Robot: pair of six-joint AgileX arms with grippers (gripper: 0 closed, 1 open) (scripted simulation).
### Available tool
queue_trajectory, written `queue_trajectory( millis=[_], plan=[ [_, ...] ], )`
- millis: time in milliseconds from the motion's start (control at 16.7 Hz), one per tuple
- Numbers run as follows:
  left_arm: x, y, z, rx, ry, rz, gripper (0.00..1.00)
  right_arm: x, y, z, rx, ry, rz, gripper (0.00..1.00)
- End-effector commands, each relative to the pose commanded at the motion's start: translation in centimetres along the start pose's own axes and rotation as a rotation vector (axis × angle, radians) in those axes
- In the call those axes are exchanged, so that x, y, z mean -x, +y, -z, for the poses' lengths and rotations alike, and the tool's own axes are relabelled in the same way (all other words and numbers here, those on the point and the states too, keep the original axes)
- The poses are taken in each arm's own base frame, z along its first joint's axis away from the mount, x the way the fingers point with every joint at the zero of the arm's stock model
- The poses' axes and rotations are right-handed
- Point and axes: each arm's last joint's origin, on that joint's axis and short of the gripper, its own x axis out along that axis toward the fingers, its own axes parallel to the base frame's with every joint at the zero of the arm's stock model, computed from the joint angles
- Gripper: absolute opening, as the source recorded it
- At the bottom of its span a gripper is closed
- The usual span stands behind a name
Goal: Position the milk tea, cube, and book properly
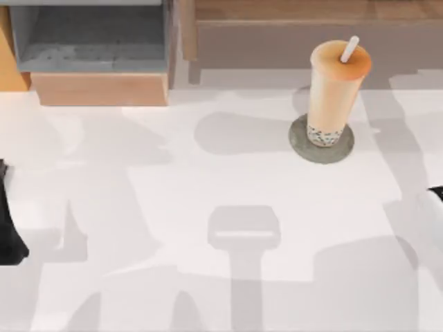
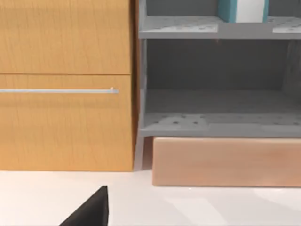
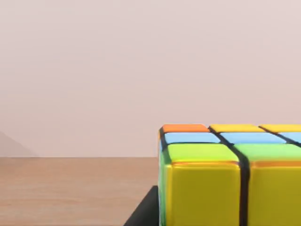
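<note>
- The white worktop (image 1: 173,207) is seen across most of the top view, crossed by grey shadows.
- A wooden cabinet with grey shelves (image 1: 90,41) is set at the upper left of the top view; in the left wrist view its lower shelf (image 2: 221,117) is seen bare, and a teal and white object (image 2: 242,10), possibly the book, is stood on the shelf above.
- The milk tea (image 1: 336,83) is stood upright on a flat grey disc (image 1: 342,149) at the upper right of the top view, with nothing held around it.
- The left arm (image 1: 8,221) is parked at the left edge of the top view; whether its fingers are apart or together cannot be told.
- The right arm (image 1: 436,195) is glimpsed at the right edge of the top view.
- The cube (image 3: 230,176) is seen at the lower right of the right wrist view, hard up against that camera, with a dark part just beside its lower edge.
- The cube is judged to be carried by the right arm, but a clamp by the fingers cannot be confirmed.
- The coming move is judged to turn on the right arm being the nearer to the cube.
</note>
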Motion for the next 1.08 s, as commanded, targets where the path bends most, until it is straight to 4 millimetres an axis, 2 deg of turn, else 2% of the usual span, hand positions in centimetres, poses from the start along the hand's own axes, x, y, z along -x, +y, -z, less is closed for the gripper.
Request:
queue_trajectory(
  millis=[180, 420, 540, 720, 900, 1080],
  plan=[
    [0.0, 0.0, 0.0, 0.0, 0.0, 0.0, 1.0, -1.2, 1.8, -1.3, -0.06, -0.034, -0.144, 0.0],
    [0.0, 0.0, 0.0, 0.0, 0.0, 0.0, 1.0, -4.5, 2.7, -1.6, -0.092, -0.035, -0.212, 0.0],
    [0.0, 0.0, 0.0, 0.0, 0.0, 0.0, 1.0, -6.4, 2.2, -1.0, -0.076, -0.024, -0.172, 0.0],
    [0.0, 0.0, 0.0, 0.0, 0.0, 0.0, 1.0, -8.6, 0.3, 0.8, -0.019, 0.001, -0.048, 0.0],
    [0.0, 0.0, 0.0, 0.0, 0.0, 0.0, 1.0, -9.6, -1.3, 2.0, 0.03, 0.022, 0.051, 0.0],
    [0.0, 0.0, 0.0, 0.0, 0.0, 0.0, 1.0, -9.7, -1.4, 2.1, 0.033, 0.025, 0.055, 0.0]
  ],
)
